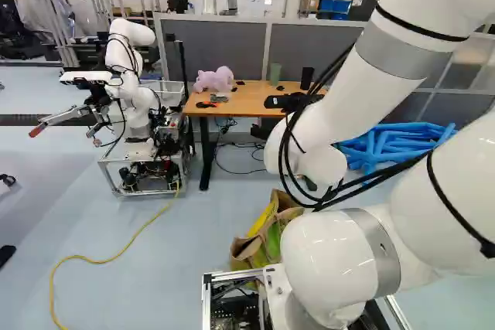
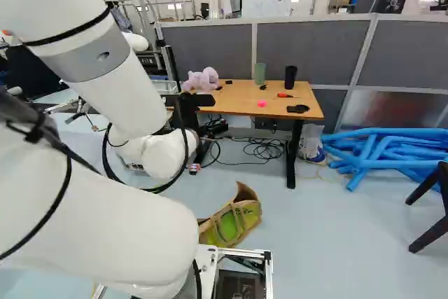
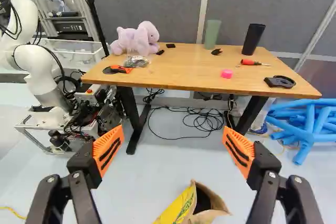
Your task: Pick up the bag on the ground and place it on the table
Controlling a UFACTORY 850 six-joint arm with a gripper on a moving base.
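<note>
The black gripper [image 1: 286, 102] shows partly past the white arm in the left base view, in front of the table. In the wrist view the gripper [image 3: 173, 148] stands wide open with nothing between its orange pads. The brown paper bag [image 2: 239, 220], with green and yellow on it, is on the floor close ahead of the base; the arm partly hides it in the left base view. In the wrist view the bag [image 3: 181, 209] is below and between the fingers, apart from them, its lower part cut off. The wooden table [image 3: 194, 74] stands farther ahead.
On the table are a purple plush toy [image 3: 137, 39], a green cup [image 3: 211, 34], a black cup [image 3: 253, 39], a red screwdriver [image 3: 253, 62] and smaller items. Another robot [image 1: 139, 113] stands left of the table. Blue tubes [image 2: 381, 152] lie to its right; cables [image 3: 197, 121] lie underneath.
</note>
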